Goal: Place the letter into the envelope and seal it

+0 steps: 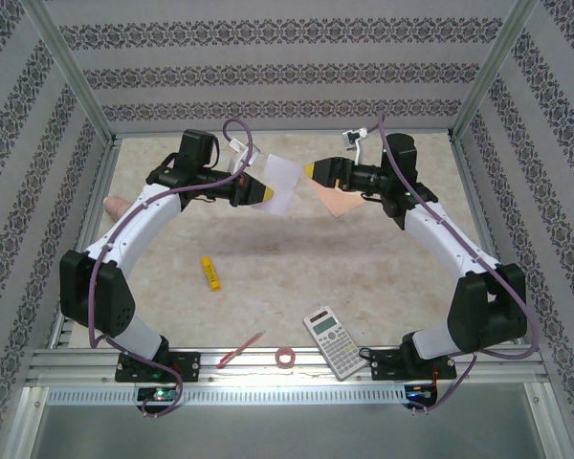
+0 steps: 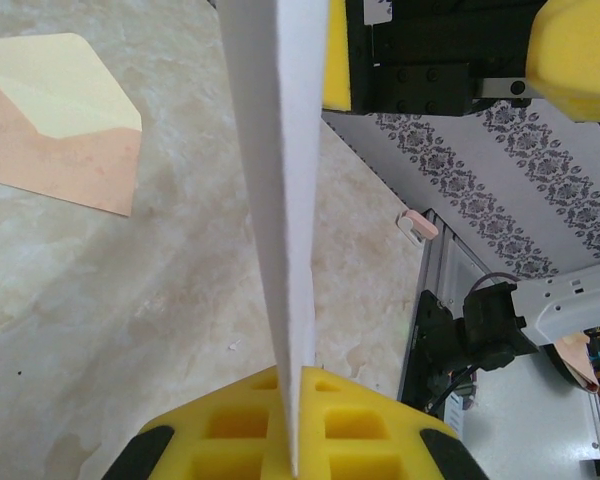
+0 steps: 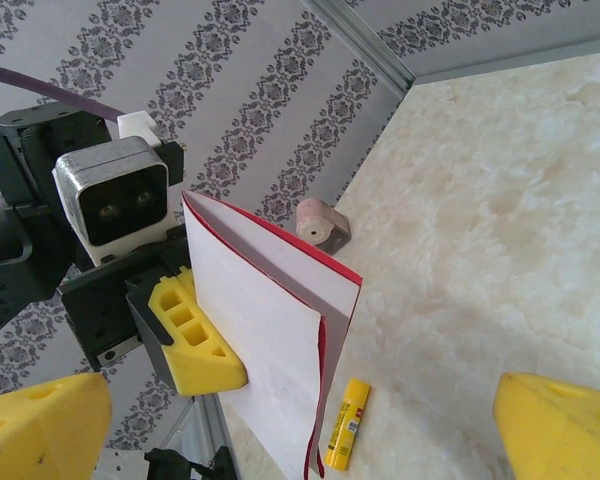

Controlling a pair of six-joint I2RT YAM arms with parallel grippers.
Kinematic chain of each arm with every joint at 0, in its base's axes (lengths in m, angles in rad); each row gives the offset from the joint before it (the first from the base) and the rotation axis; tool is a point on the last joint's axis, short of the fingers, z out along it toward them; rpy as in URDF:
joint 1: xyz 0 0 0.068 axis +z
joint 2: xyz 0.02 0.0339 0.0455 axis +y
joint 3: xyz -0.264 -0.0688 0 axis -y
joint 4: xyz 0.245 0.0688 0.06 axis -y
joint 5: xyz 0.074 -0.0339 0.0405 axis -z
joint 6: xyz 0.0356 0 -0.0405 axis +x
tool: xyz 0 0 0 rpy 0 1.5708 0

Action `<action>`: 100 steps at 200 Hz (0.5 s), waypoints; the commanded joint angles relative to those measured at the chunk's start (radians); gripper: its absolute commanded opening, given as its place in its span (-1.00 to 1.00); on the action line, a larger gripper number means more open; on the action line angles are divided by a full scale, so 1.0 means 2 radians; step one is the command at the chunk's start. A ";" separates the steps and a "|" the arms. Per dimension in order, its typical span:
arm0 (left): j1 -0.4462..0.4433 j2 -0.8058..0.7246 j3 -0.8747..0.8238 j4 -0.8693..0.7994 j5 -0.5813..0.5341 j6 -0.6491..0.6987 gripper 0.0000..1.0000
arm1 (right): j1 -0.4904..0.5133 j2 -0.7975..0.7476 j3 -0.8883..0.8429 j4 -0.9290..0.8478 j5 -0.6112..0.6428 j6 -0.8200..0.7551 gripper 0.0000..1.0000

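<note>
While your left gripper (image 1: 258, 191) clenches the folded letter (image 1: 282, 185) on edge in the air, just ahead of its fingertips, your right gripper (image 1: 313, 170) faces it, jaws spread wide and holding nothing. The envelope (image 1: 337, 201) lies flat just below the right gripper, flap open. Judging from this, the folding is done; inserting and sealing remain.

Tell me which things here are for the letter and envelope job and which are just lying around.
For the job:
letter, folded, gripped in the left tool
envelope, lying flat, flap open

Lying about:
calculator
red pen or pencil
glue stick and tape roll, though either might help with sealing
</note>
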 commanded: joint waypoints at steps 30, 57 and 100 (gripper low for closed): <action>0.005 0.006 0.026 -0.018 0.023 0.029 -1.00 | -0.004 -0.019 -0.011 0.006 -0.017 -0.019 0.95; 0.006 0.003 0.015 0.020 0.026 0.005 -1.00 | -0.001 -0.026 -0.026 0.011 -0.003 -0.026 0.95; 0.006 -0.007 -0.044 0.196 0.051 -0.122 -1.00 | 0.018 -0.025 -0.039 0.039 -0.006 -0.020 0.95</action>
